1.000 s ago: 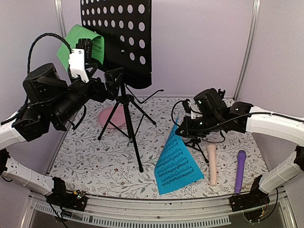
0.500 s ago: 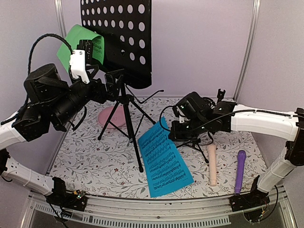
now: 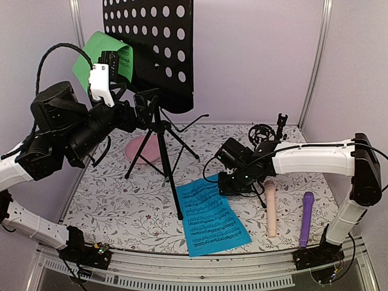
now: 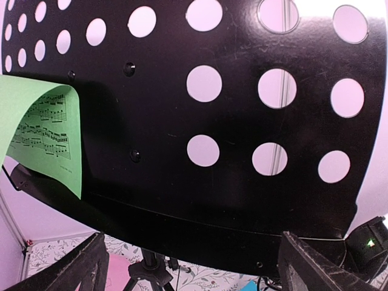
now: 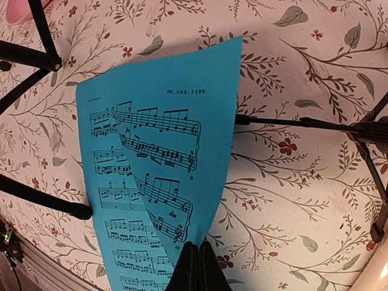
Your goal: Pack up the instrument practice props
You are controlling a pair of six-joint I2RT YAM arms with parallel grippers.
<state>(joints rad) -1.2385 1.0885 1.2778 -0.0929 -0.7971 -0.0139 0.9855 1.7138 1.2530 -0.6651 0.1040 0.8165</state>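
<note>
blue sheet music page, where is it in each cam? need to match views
Top external: blue sheet lying bottom centre, right of the tripod's front leg.
Left wrist: at most a blue sliver at the bottom edge, under the rack.
Right wrist: centre-left, right gripper jaws pinching its lower edge.
Landmark: that tripod leg, beside the sheet's left edge.

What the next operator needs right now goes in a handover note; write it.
Left hand: open, raised facing the music rack, holding nothing.
Right hand: shut on the edge of the blue sheet, which lies nearly flat on the table.
Green sheet curls over the rack's left edge. Beige microphone and purple microphone lie side by side at the near right. One mic support stands at the back right.
Done: nothing looks packed.
Left: both sheets, both microphones, the rack, the mic support.
</note>
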